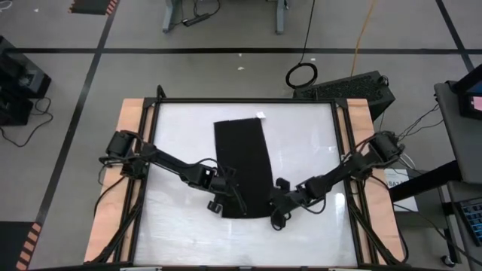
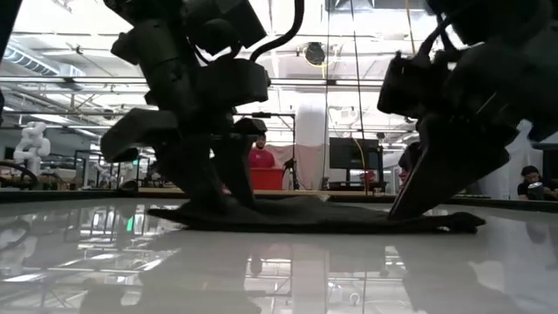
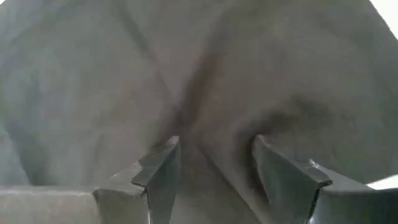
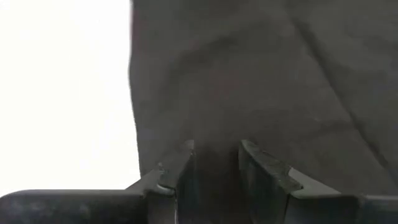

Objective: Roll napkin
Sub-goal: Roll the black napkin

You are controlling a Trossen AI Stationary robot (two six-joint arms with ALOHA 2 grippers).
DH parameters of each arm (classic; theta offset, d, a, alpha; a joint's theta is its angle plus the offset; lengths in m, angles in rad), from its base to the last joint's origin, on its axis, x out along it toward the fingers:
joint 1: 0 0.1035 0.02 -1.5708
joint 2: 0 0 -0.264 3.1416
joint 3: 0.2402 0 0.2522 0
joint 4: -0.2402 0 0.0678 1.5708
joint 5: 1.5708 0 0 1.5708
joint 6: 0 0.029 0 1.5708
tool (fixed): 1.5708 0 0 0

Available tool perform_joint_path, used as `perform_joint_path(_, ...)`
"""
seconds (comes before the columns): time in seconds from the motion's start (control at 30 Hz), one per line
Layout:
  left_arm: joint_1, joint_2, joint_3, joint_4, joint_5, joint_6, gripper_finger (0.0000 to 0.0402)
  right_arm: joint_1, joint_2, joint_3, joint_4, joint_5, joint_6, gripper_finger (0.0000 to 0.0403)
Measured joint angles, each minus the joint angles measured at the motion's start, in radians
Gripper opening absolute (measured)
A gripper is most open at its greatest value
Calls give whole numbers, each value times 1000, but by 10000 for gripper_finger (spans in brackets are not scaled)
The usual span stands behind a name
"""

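My left pincer [image 1: 226, 197] and right pincer [image 1: 275, 202] pinch the napkin [image 1: 242, 162] edge at 6 o'clock. Next, I roll toward 12.

R hand [image 4: 214, 163] pinching napkin [image 4: 261, 81] edge

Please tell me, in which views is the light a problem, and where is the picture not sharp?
High view: ceiling light glares off the glossy white table, yet the black napkin stays distinct. Low view: bright background leaves both arms as dark silhouettes, with reflections on the tabletop. Left wrist view: the cloth is soft and blurred. Right wrist view: the table beside the napkin is blown out to pure white.
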Motion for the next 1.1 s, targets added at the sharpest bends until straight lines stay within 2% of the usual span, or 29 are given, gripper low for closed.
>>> perform_joint_path(0.1,-15,0,0,-59,-5,22,212,23,46,14,106,-4,2,116)
perform_joint_path(0.2,-34,-8,0,-93,-7,23,212,33,73,52,108,-1,-1,116)
perform_joint_path(0.4,-73,-58,33,-194,-11,22,212,32,47,109,-1,6,-46,116)
perform_joint_path(0.57,-122,-143,68,-197,-52,-3,212,47,-5,173,-153,33,-158,116)
perform_joint_path(0.83,-256,-200,63,-234,-68,-63,212,154,11,226,-153,34,-366,116)
perform_joint_path(0.97,-334,-191,38,-234,-142,-80,212,193,63,225,-108,40,-401,117)
perform_joint_path(1.1,-392,-190,-25,-215,-246,-100,212,210,130,225,-6,108,-474,136)
